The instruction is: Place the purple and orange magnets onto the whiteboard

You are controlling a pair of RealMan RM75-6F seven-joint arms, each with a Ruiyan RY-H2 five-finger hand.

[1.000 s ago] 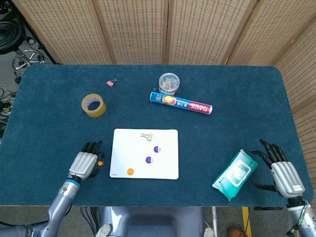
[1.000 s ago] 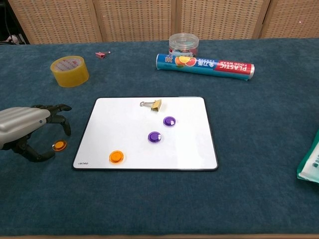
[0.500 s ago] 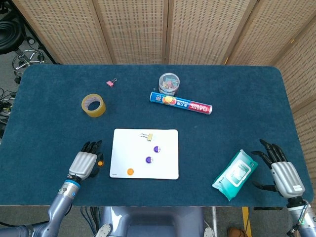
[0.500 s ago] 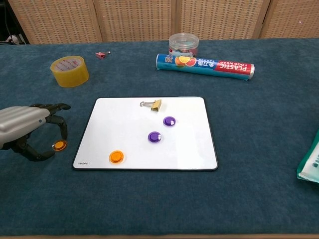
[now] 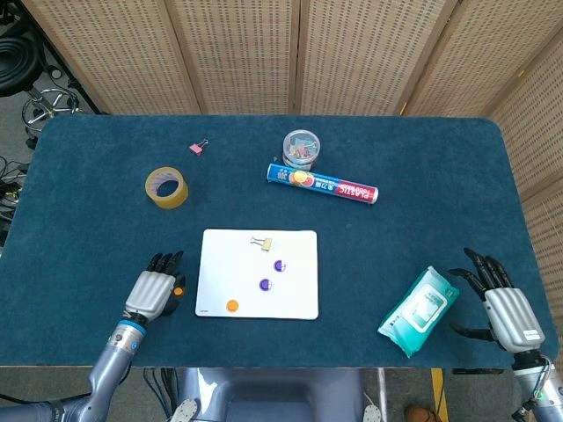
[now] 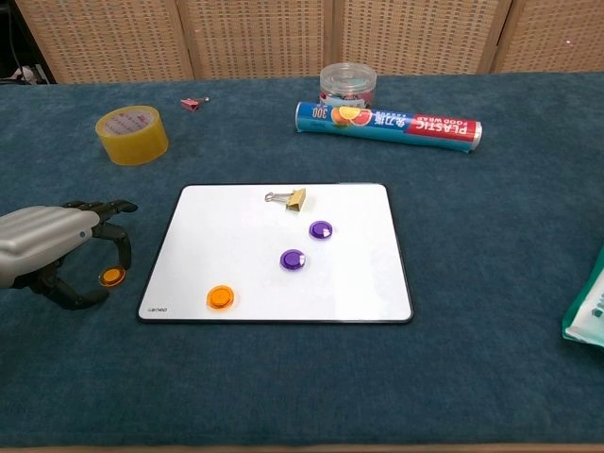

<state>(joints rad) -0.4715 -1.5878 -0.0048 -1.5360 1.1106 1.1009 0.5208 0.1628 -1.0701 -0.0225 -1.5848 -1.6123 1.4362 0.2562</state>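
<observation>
Chest view shows the whiteboard (image 6: 276, 253) lying flat on the blue worktop (image 6: 472, 236), with two purple magnets (image 6: 321, 229) near its middle and one orange magnet (image 6: 220, 297) close to its near left corner. A gold binder clip (image 6: 294, 197) rests on the board near its far edge. A second orange magnet (image 6: 112, 276) lies on the worktop just left of the board, off its surface. The left hand (image 6: 52, 247) hangs over that loose magnet, fingers curled downward around it with thumb and fingertips apart; no finger plainly touches the magnet, and the hand holds nothing.

From the head view the right hand (image 5: 501, 303) sits at the near right of the worktop, fingers spread apart and empty, just right of a green wipes pack (image 5: 420, 310). The left hand (image 5: 153, 288) shows at the near left, beside the whiteboard (image 5: 258, 273), with the loose orange magnet (image 5: 179, 290) peeking out at its right edge.

Farther back on the worktop, a roll of yellow tape (image 6: 132, 134) stands at far left, a small pink clip (image 6: 192, 103) lies beyond it, and a clear tub of clips (image 6: 347, 83) stands just behind a plastic wrap box (image 6: 389, 121) lying on its side
</observation>
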